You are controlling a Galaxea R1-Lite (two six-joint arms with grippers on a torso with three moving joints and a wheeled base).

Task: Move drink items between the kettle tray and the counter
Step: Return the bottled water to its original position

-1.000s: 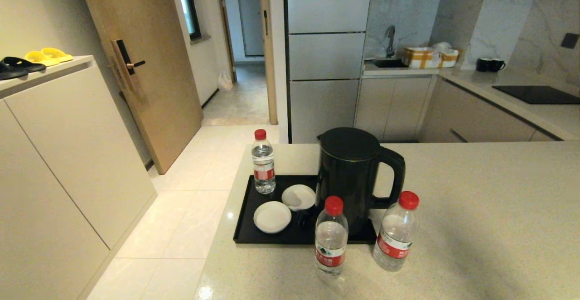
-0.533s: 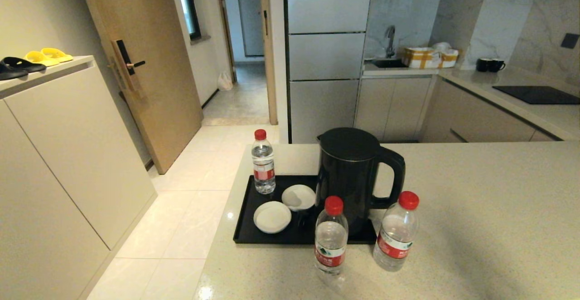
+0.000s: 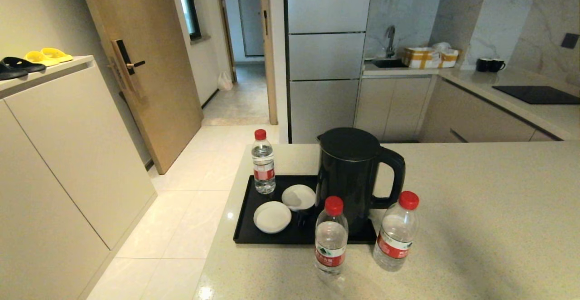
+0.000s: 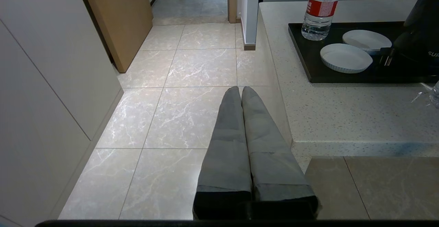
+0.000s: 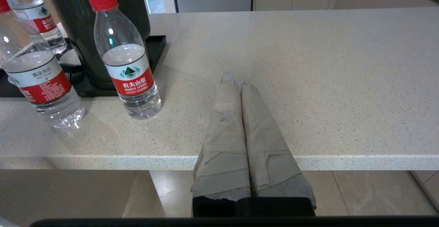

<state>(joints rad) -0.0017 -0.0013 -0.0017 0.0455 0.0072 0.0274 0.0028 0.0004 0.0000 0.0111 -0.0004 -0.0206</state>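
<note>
Three red-capped water bottles show. One bottle [image 3: 263,163] stands on the black kettle tray [image 3: 244,209] at its far left corner. Two more bottles [image 3: 331,239] [image 3: 396,233] stand on the beige counter [image 3: 476,209] just in front of the tray. The black kettle [image 3: 351,173] sits on the tray's right part. My left gripper [image 4: 240,90] is shut and empty, held over the floor off the counter's left edge. My right gripper [image 5: 235,81] is shut and empty, over the counter's front edge, right of the nearest bottle [image 5: 125,57]. Neither gripper shows in the head view.
Two white saucers [image 3: 272,216] [image 3: 298,197] lie on the tray in front of the far bottle. A cream cabinet [image 3: 68,146] with slippers stands to the left across the tiled floor. A black hob [image 3: 537,94] sits on the far right counter.
</note>
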